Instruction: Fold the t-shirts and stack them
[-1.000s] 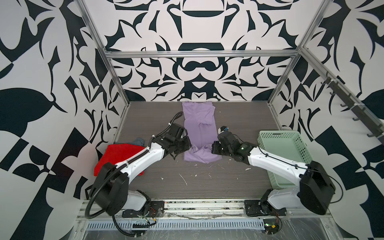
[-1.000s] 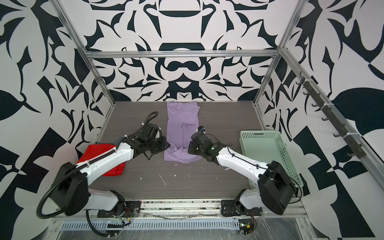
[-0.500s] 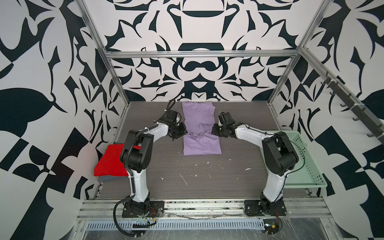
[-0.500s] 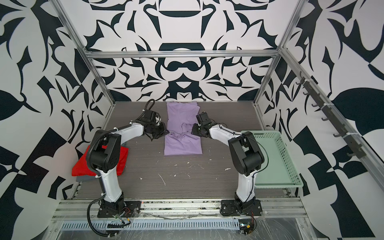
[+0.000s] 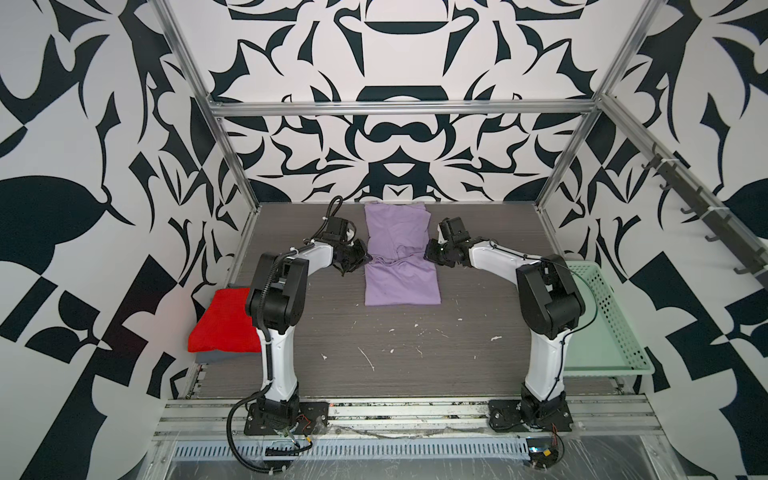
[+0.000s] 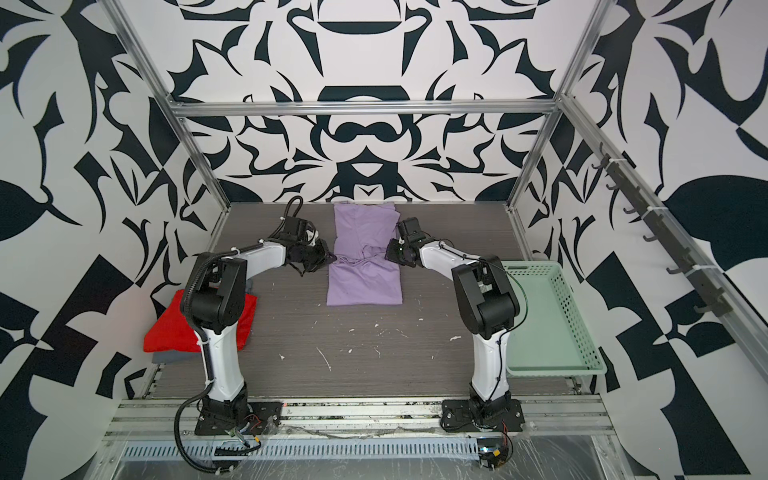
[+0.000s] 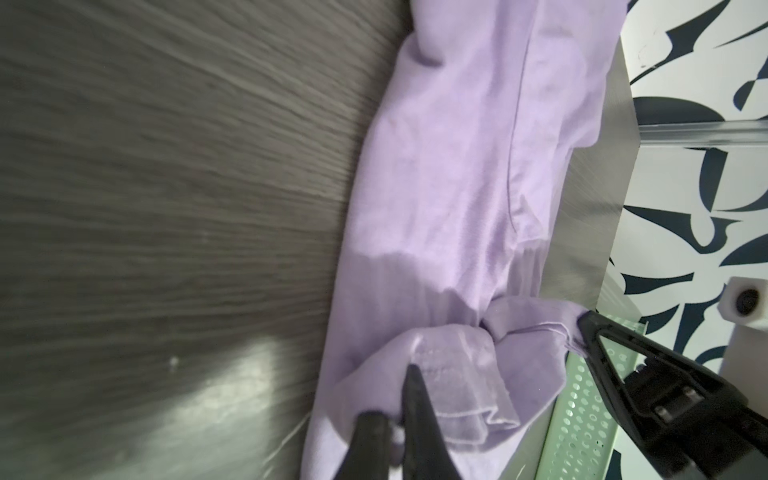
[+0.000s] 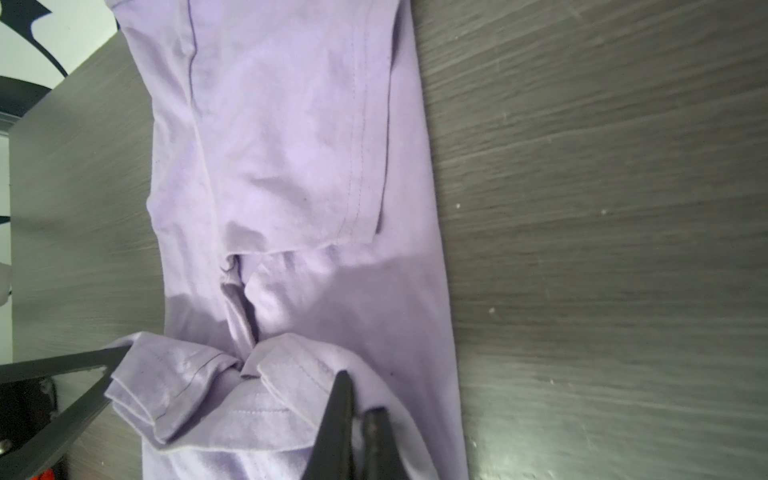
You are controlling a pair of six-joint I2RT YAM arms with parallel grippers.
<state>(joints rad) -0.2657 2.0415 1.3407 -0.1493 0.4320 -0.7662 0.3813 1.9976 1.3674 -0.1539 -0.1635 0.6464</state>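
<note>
The lavender t-shirt [image 5: 401,286] lies centre-far on the bench [image 5: 415,357], its hem folded over to the middle. The left end effector [image 5: 361,261] and right end effector [image 5: 430,250] meet the fold's corners, fingers nearly together; whether they pinch cloth, I cannot tell.

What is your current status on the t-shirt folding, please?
Left claw, right claw: nearly closed at folded-over hem of lavender t-shirt, grip unclear. Red t-shirt stacked on grey t-shirt. Nothing obstructing.

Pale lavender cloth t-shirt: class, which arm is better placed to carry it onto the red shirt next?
Probably left: the bright red folded cloth t-shirt lies beside the left arm, far from the right arm.
</note>
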